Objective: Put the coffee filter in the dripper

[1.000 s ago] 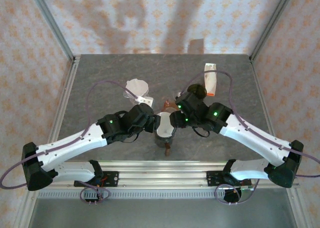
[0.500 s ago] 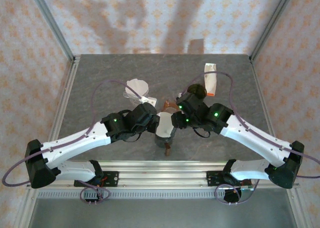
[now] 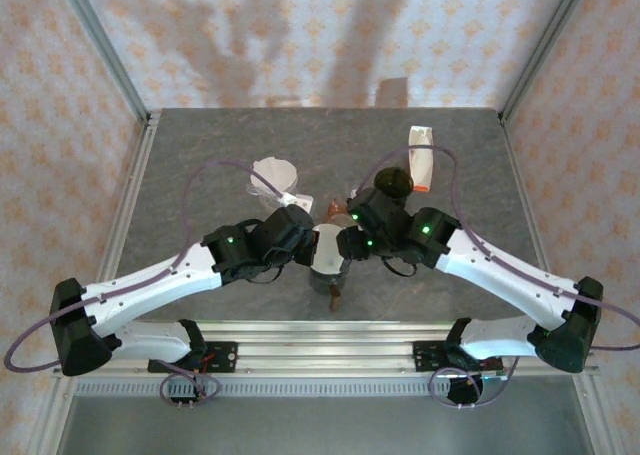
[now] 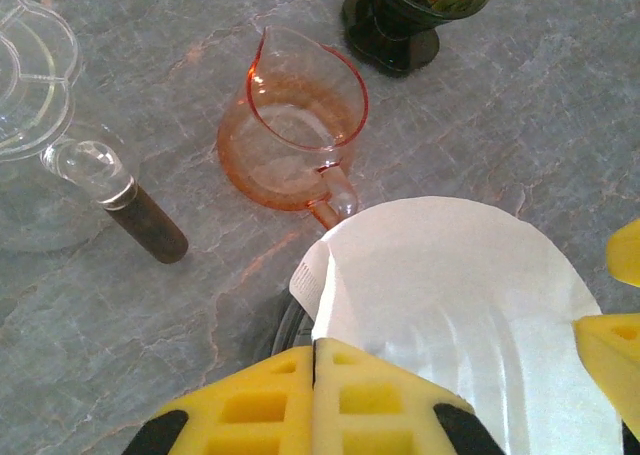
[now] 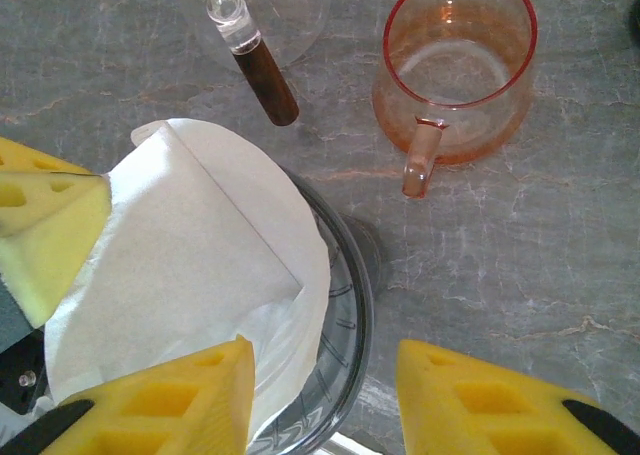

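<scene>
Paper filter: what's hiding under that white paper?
Under the paper filter sits the clear glass dripper; its curved rim peeks out on one side. The rest of the dripper, and whatever it stands on, is covered by the paper.

The white coffee filter [image 3: 328, 249] is flanked by the left gripper [image 3: 311, 245] and the right gripper [image 3: 346, 243], above the dripper [image 3: 332, 279] on the grey table [image 3: 200, 145]. A pink jug [image 3: 336, 210] is seen just behind, and a dark goblet [image 3: 393, 182] farther right.
</scene>
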